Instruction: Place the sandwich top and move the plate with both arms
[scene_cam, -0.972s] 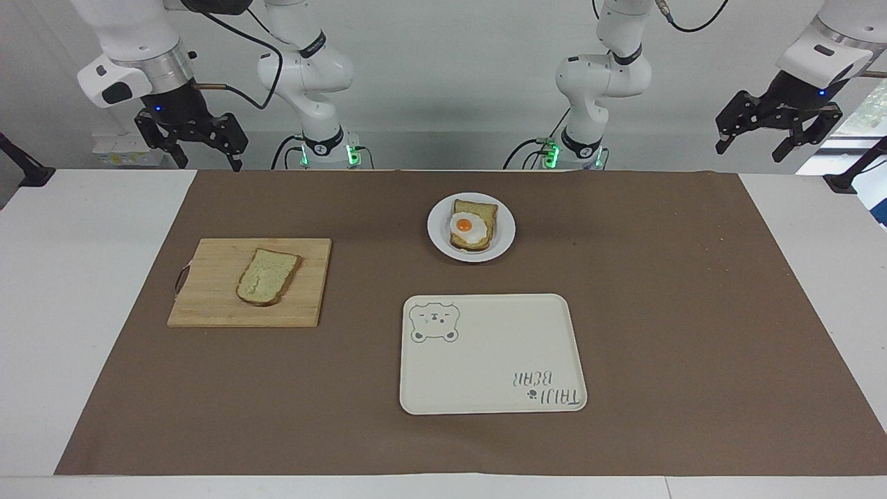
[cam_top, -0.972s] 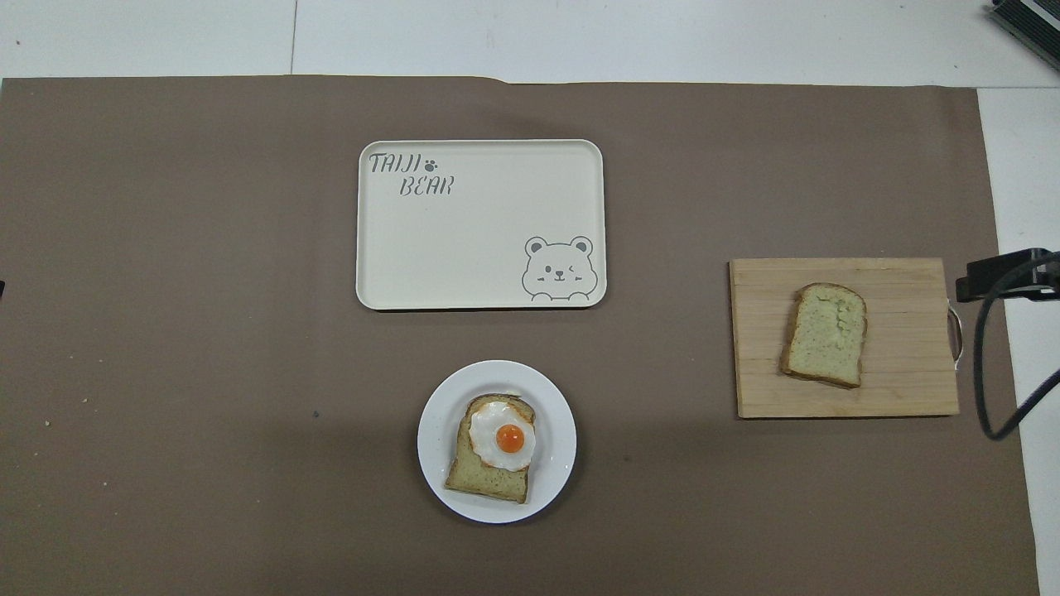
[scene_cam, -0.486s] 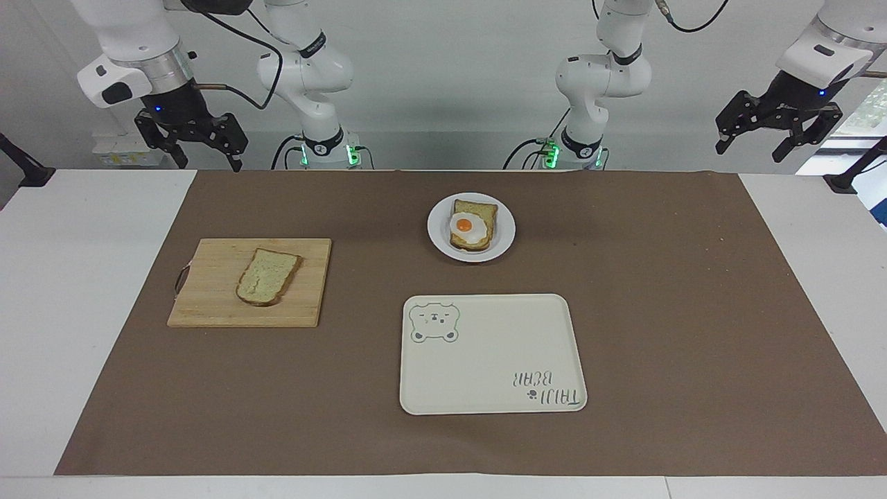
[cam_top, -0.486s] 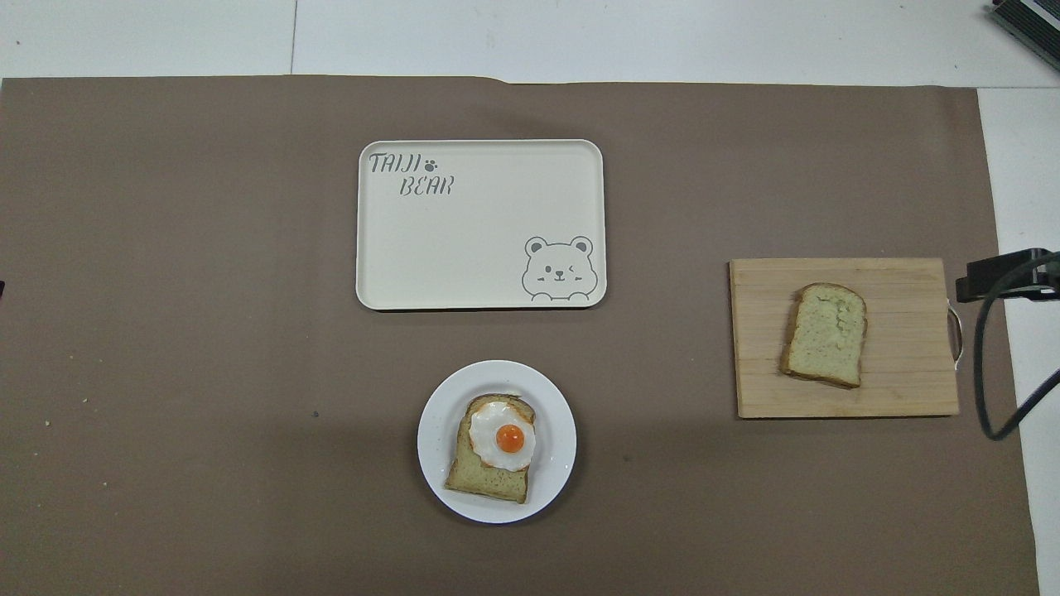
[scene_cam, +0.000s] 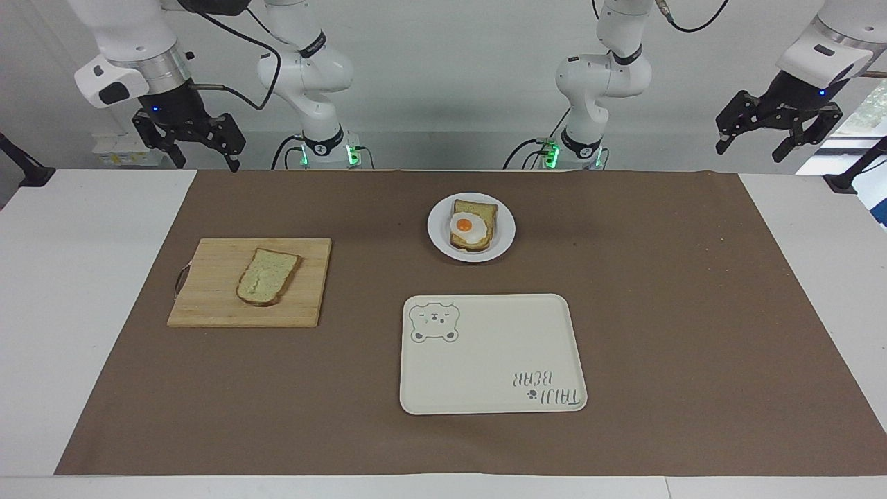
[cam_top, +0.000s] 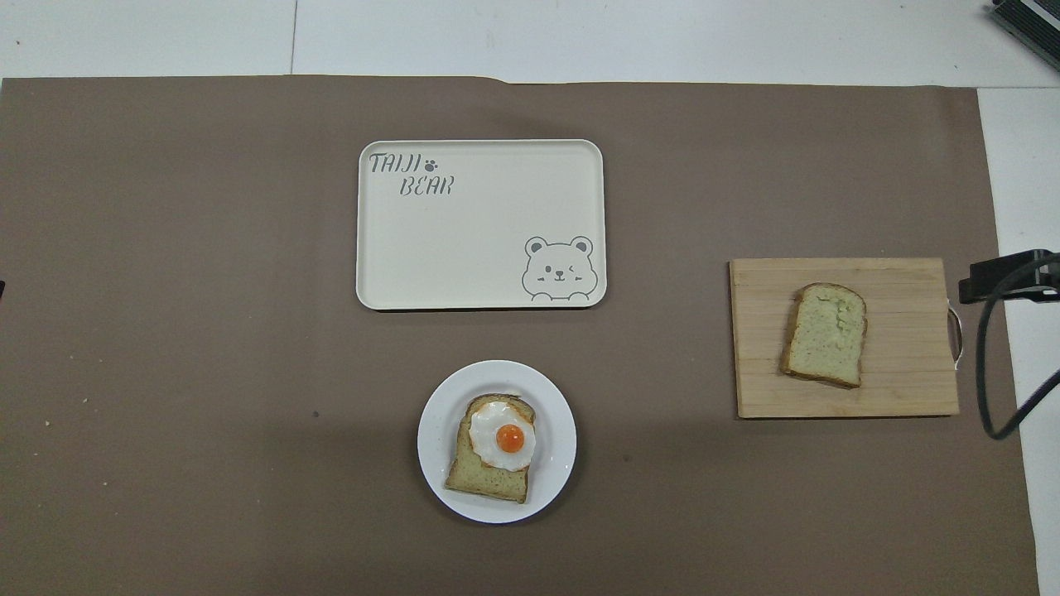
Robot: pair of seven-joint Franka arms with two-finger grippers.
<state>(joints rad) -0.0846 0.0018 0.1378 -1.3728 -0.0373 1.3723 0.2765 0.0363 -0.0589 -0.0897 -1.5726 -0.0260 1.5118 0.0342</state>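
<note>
The sandwich top, a pale greenish slice with a brown crust, lies on a wooden cutting board toward the right arm's end; it also shows in the overhead view. The white plate sits mid-table nearer the robots and bears a bread slice with a fried egg; the plate also shows from above. My right gripper hangs open and empty, high over the table's edge at the right arm's end. My left gripper hangs open and empty, high over the left arm's end.
A cream tray with a bear drawing lies farther from the robots than the plate, also seen from above. A brown mat covers the table. A black part of the right hand with a cable shows beside the board.
The right gripper has hardly moved. The left arm, bread, plate and tray have not moved.
</note>
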